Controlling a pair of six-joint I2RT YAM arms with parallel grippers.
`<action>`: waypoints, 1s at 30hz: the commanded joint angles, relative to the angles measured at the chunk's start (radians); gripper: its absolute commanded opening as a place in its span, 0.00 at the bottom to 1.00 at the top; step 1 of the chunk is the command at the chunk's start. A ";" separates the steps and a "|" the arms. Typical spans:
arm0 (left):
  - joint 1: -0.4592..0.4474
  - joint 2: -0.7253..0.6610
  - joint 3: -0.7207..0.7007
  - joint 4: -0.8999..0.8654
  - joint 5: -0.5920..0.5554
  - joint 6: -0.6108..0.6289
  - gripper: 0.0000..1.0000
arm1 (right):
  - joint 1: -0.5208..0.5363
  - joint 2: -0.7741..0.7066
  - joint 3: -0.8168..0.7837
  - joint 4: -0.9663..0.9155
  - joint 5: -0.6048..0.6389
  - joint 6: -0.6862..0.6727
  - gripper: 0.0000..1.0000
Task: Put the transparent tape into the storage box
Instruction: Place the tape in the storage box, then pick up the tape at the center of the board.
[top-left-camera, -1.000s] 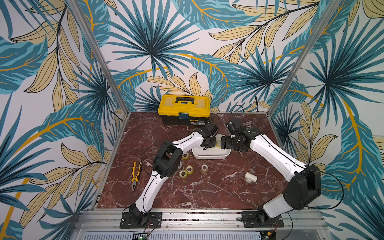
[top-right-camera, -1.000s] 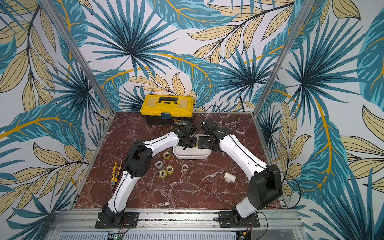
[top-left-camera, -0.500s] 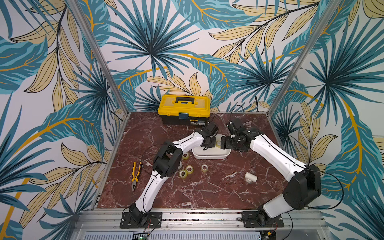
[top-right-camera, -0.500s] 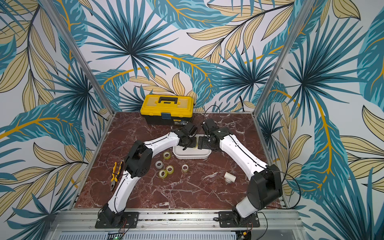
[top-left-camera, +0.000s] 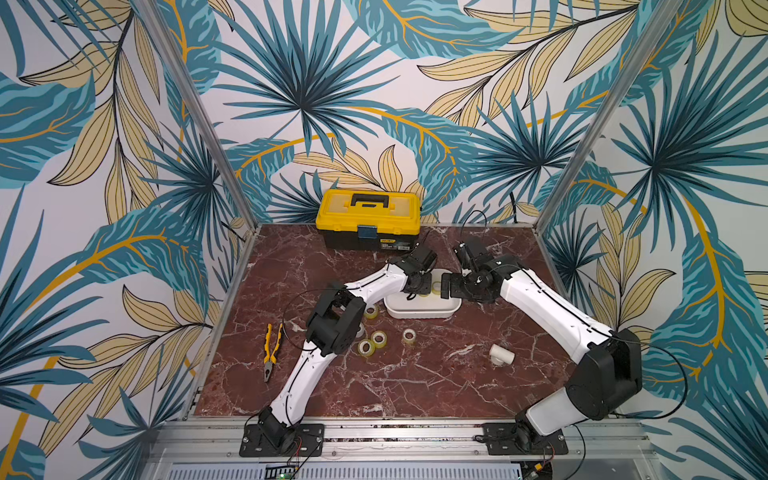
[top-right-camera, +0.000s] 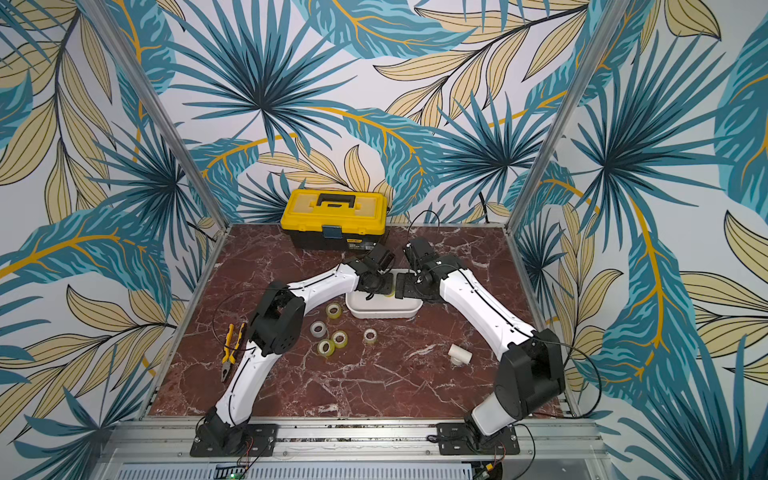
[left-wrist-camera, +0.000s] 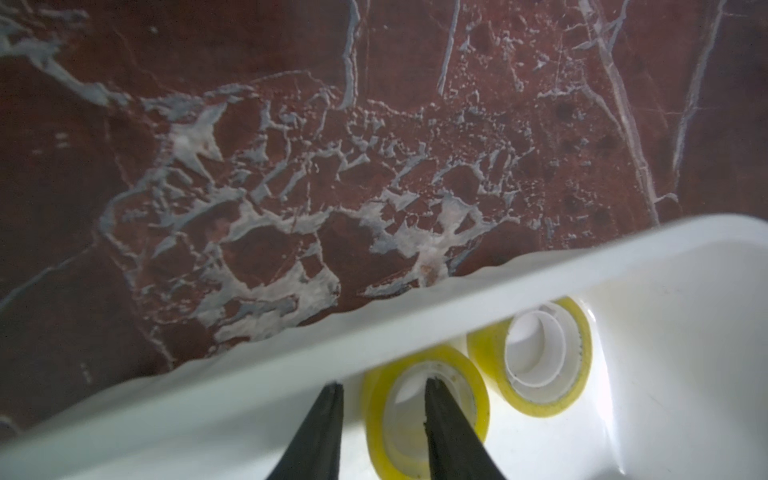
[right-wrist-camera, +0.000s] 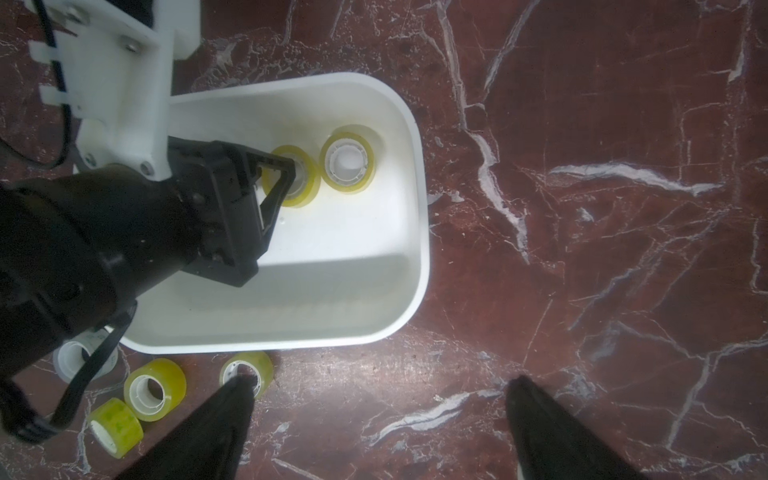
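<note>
The white storage box (top-left-camera: 419, 313) (top-right-camera: 382, 314) sits mid-table. Two rolls of transparent tape lie inside it: one (right-wrist-camera: 348, 164) (left-wrist-camera: 548, 353) lies free, the other (right-wrist-camera: 303, 193) (left-wrist-camera: 374, 415) sits at my left gripper (left-wrist-camera: 380, 382) (right-wrist-camera: 291, 174) (top-left-camera: 422, 289). Its jaws stand open, one finger in the roll's core and one outside, with gaps to the roll's wall. Several more rolls (top-left-camera: 409, 336) (top-right-camera: 339, 338) (right-wrist-camera: 154, 388) lie on the marble in front of the box. My right gripper (right-wrist-camera: 380, 386) (top-left-camera: 446, 289) hovers wide open by the box's right end, holding nothing.
A yellow-and-black toolbox (top-left-camera: 368, 218) stands at the back wall. Yellow-handled pliers (top-left-camera: 272, 351) lie at the left, beside my left arm's elbow. A white pipe fitting (top-left-camera: 500, 353) lies front right on the marble table (top-left-camera: 415, 382). Metal posts mark the back corners.
The left gripper's jaws have spread apart inside the box, letting go of the roll they were shut on. Both arms have hardly moved.
</note>
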 joint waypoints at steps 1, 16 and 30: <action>-0.003 -0.120 0.015 0.015 -0.039 0.029 0.47 | -0.001 -0.037 -0.010 0.013 -0.030 -0.020 1.00; 0.032 -0.677 -0.499 -0.096 -0.194 -0.015 0.73 | 0.091 -0.010 -0.040 -0.029 -0.201 -0.152 1.00; 0.126 -0.959 -1.010 -0.044 -0.149 -0.185 0.72 | 0.216 0.158 0.002 -0.014 -0.202 -0.128 1.00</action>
